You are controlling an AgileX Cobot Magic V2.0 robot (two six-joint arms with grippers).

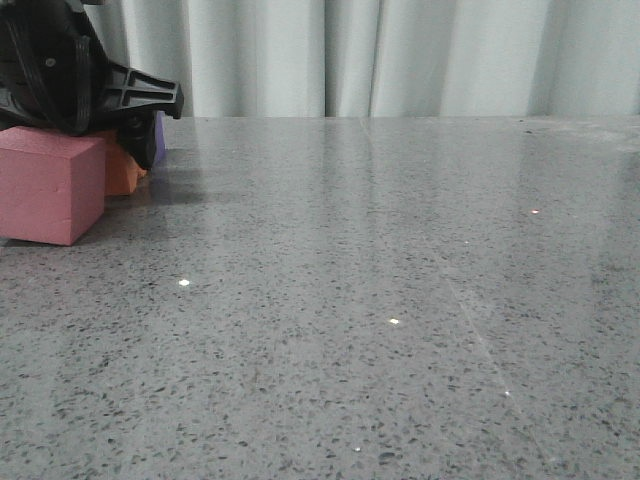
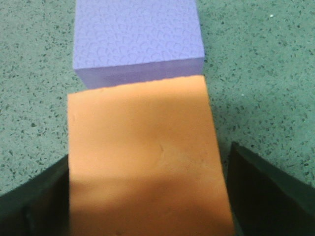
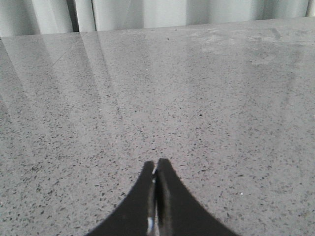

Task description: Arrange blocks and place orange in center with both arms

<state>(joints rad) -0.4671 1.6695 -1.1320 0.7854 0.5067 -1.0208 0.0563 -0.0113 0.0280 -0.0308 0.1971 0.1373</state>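
Note:
In the front view the pink block [image 1: 50, 185] sits at the near left. Behind it only slivers of the orange block [image 1: 125, 172] and the purple block [image 1: 160, 138] show under my left gripper [image 1: 140, 140]. The left wrist view shows the orange block [image 2: 142, 162] on the tabletop touching the purple block [image 2: 138, 42] beyond it. My left gripper [image 2: 147, 152] is open and straddles the orange block. One finger [image 2: 39, 196] is against its side and the other finger [image 2: 261, 187] stands a small gap off. My right gripper [image 3: 156, 164] is shut on nothing above bare table, and the front view does not show it.
The grey speckled tabletop [image 1: 380, 300] stretches from the blocks to the right and toward the camera. A pale curtain [image 1: 400, 55] hangs behind the table's far edge.

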